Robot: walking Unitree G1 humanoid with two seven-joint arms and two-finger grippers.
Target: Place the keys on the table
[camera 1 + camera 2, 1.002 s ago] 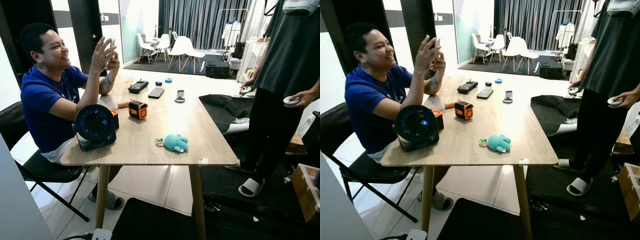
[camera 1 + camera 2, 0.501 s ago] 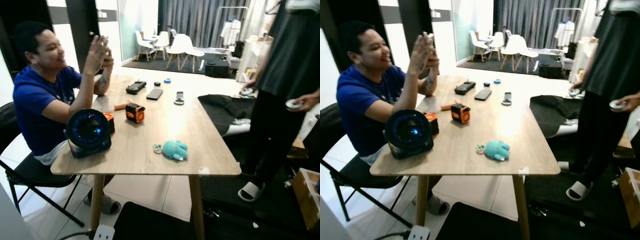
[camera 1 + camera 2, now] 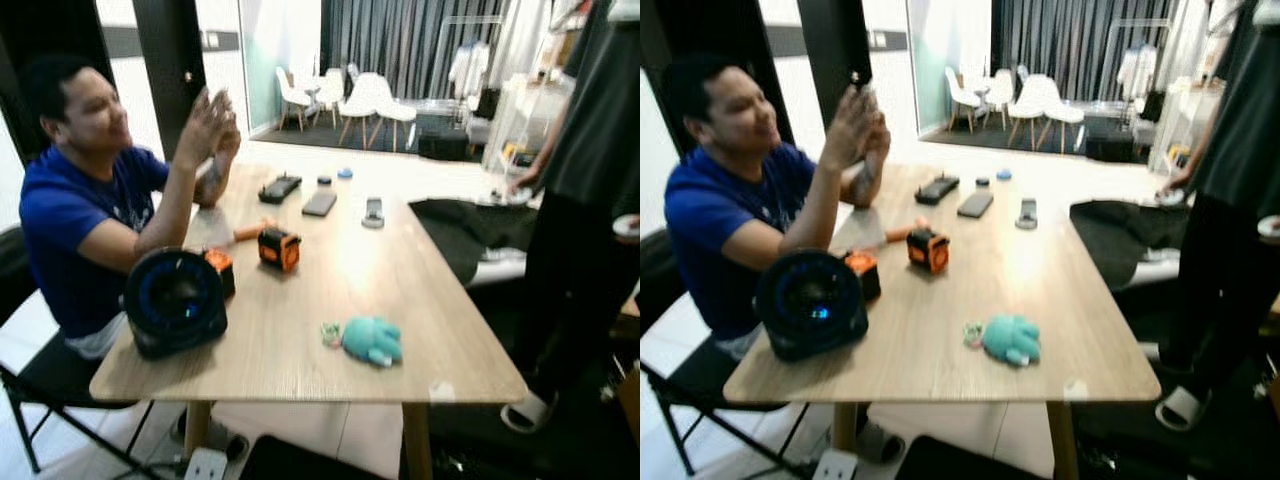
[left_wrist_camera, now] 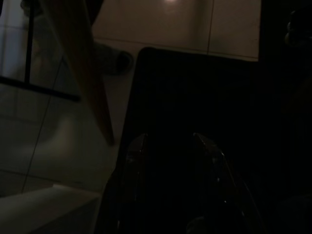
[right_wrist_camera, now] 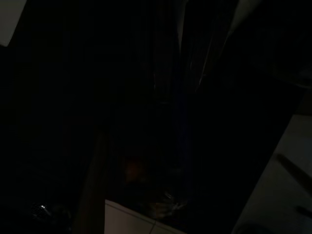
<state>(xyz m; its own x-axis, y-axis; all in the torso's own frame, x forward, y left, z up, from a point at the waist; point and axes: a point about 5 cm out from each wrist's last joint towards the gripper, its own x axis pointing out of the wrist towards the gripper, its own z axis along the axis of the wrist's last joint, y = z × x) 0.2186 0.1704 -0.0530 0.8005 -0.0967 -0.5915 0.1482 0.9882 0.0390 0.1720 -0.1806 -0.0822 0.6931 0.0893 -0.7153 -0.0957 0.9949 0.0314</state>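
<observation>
With the left gripper [image 4: 168, 146] hanging open over the dark floor mat [image 4: 195, 97] and the right gripper's jaw state impossible to tell, the keys [image 3: 331, 334] by the teal plush [image 3: 372, 340], low centre of frame, lie well in from the edge of the table [image 3: 300, 300].

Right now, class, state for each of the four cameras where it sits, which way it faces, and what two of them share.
Left eye view: on the head, looking forward and down at the wooden table and the seated person.
Right eye view: beside it, same scene, including the teal plush toy.
Left wrist view: on the left arm, facing the floor; left gripper fingers apart over a dark mat.
Right wrist view: too dark to read.
Shared: both eyes show the round black fan.
</observation>
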